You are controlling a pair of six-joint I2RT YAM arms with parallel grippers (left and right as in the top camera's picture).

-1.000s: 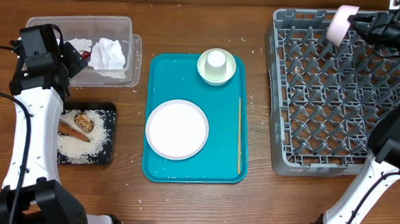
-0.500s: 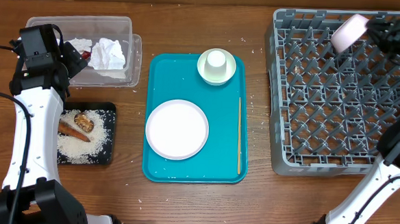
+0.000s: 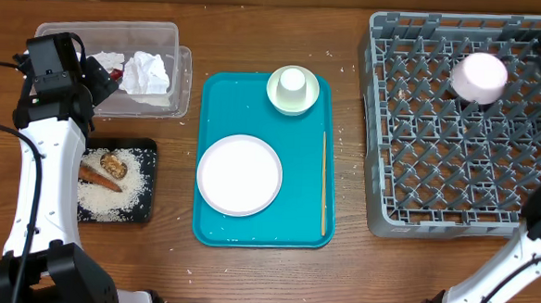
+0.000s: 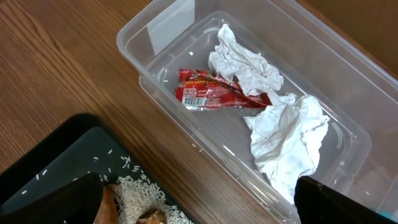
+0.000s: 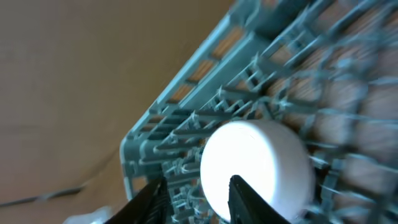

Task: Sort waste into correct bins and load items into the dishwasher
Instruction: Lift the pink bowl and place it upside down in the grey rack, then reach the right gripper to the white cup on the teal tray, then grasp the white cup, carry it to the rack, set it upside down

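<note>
My right gripper (image 5: 199,196) has let go of a pink cup (image 3: 478,77) in the far part of the grey dishwasher rack (image 3: 383,130). The cup (image 5: 255,165) is in the lower middle of the blurred right wrist view, with rack tines behind it. My left gripper (image 4: 199,205) is open and empty. It hovers between the clear bin (image 4: 143,37) and the black tray of rice (image 4: 74,149). The teal tray (image 3: 211,223) holds a white plate (image 3: 240,175), a green bowl (image 3: 275,96) with a white cup (image 3: 294,79) in it, and a chopstick (image 3: 324,182).
The clear bin (image 3: 72,34) holds crumpled tissues (image 3: 147,73) and a red wrapper (image 4: 217,96). The black tray (image 3: 142,210) holds rice and brown food scraps (image 3: 102,171). Rice grains lie scattered on the wooden table.
My right gripper has let go of the pink cup in the rack and drawn away to the right. The left arm has not moved.
</note>
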